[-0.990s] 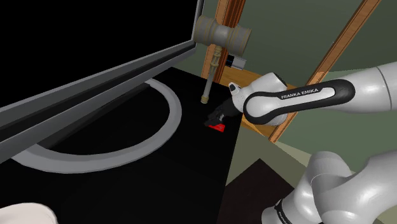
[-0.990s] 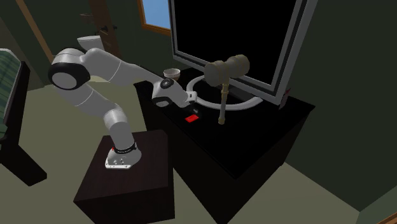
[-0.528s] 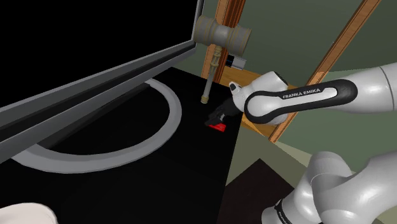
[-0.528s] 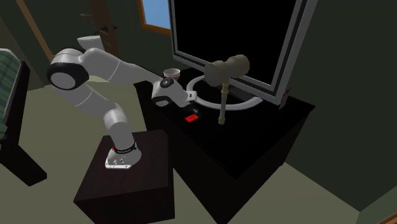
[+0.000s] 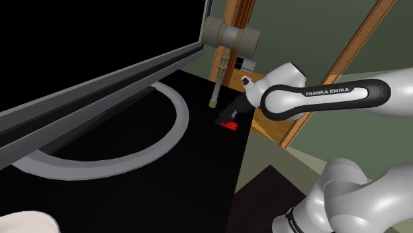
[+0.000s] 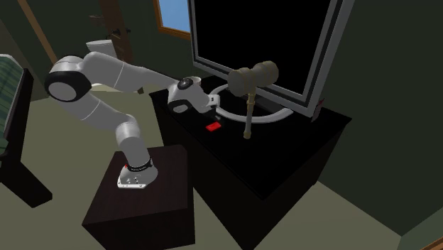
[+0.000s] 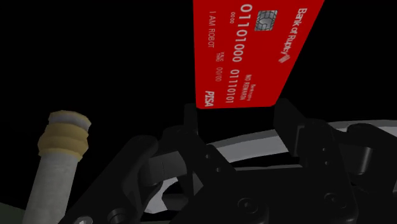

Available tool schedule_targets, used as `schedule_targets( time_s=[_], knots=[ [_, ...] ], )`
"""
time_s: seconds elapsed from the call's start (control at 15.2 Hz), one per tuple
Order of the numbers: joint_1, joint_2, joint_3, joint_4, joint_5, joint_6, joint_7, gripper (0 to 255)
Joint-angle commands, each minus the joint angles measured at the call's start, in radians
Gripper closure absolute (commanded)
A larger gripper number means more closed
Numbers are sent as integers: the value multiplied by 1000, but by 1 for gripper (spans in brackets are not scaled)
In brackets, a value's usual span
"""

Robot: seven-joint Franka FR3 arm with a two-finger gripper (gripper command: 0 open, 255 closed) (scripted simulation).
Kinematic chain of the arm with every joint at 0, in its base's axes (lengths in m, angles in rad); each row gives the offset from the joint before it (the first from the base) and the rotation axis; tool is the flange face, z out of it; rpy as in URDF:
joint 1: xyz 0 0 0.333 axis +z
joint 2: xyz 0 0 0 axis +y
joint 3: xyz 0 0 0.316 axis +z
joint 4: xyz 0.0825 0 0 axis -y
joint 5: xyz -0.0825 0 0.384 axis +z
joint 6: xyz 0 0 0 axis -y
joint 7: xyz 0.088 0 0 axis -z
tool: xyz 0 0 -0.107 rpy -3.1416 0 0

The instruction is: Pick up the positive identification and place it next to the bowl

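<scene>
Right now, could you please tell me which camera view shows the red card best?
The wrist view: the red card is close up, chip and print readable, one end clasped by the gripper. The shoulder and second exterior views show a small red patch at the gripper.

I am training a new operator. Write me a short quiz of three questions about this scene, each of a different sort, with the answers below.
1. True or false: the black two-finger tool clasps the flat red bank card between its fingers.
2. What stands upright on the black table top near the card?
A) a grey-brown mallet
B) a green bottle
C) a blue mug
3. Fill in the missing word: one line printed on the card reads "I AM ____".

Key: 1 true; 2 A; 3 ROBOT.
</scene>
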Motion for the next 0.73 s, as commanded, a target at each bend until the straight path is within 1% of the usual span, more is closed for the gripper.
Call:
schedule_targets(
  time_s=[0.0, 0.66],
  knots=[
    [-15, -17, 12, 15, -12, -34, 15, 255],
    [-58, -79, 54, 107, -54, -189, 73, 255]
  ],
)
